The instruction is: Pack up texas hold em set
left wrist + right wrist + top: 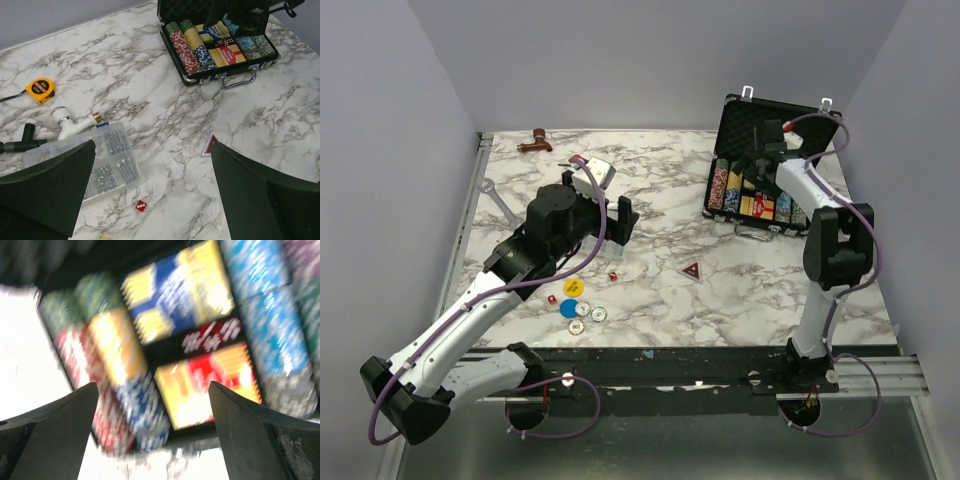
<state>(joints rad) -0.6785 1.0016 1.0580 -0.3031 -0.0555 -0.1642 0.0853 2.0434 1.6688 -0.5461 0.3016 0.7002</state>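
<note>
The black case (725, 112) stands open at the back right, with rows of chips (722, 187) and an orange card box (754, 205) inside. My right gripper (758, 162) hovers open over it; its blurred wrist view shows the gripper (153, 390) empty above the chips (117, 385) and card box (210, 385). My left gripper (610, 225) is open and empty mid-table, above a red die (141, 205). Yellow (573, 287), blue (568, 307) and white (597, 315) discs and a second die (551, 298) lie at the front left.
A red triangle marker (692, 269) lies mid-table, also in the left wrist view (209, 145). A clear compartment box of screws (100, 165), a white pipe fitting (70, 122) and a yellow tape measure (41, 90) lie left. A reddish-brown tap (535, 140) sits at the back.
</note>
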